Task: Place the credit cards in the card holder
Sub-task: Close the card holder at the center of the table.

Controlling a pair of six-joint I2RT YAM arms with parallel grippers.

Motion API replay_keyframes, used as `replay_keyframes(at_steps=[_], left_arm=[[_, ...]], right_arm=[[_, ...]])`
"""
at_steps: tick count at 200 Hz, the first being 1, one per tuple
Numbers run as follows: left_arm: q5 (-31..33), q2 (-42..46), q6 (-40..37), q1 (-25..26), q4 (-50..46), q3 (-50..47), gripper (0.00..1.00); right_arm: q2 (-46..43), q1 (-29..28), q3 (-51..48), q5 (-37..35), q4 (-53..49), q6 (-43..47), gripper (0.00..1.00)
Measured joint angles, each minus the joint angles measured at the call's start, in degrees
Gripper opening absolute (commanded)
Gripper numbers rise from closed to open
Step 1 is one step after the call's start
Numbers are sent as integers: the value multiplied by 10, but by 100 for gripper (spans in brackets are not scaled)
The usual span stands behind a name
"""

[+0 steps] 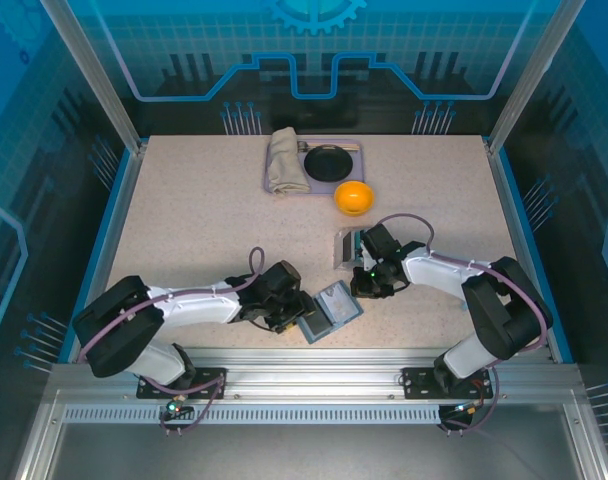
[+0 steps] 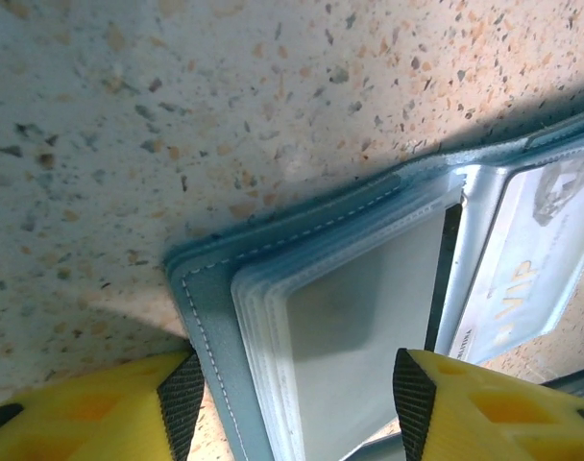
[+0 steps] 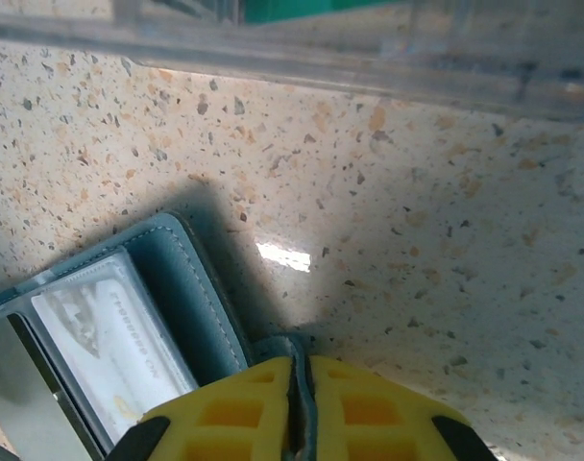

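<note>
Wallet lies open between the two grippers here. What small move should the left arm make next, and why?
Probably close the left gripper on the stack of clear plastic sleeves. Its open fingers straddle them, while the right gripper is shut on a flap of the slate-blue folding wallet, steadying it. A pale card already sits in one sleeve.

The speckled bench (image 1: 184, 220) carries an open blue card holder (image 1: 331, 308) near its front edge. Farther back lie a clear case (image 1: 346, 248), an orange bowl (image 1: 353, 197) and a tray (image 1: 314, 190).
</note>
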State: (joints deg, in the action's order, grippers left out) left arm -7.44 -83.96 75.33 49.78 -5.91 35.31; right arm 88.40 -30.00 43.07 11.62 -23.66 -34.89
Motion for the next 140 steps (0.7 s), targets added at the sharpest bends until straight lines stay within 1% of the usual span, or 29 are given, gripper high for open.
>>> replay_keyframes(at_steps=[40,62,93,116,140], left_arm=[[-3,-3,9,0,22,0,57],[4,-1,8,0,33,0,55],[6,11,-5,0,56,1,56],[-2,6,-16,1,78,27,57],[-19,-29,-27,1,102,74,58]], right_arm=[[-4,0,-5,2,4,0,5],[-9,0,-10,2,6,0,5],[-11,0,-11,9,7,-2,5],[-15,-1,-15,30,13,-9,5],[-24,-1,-23,49,17,-17,8]])
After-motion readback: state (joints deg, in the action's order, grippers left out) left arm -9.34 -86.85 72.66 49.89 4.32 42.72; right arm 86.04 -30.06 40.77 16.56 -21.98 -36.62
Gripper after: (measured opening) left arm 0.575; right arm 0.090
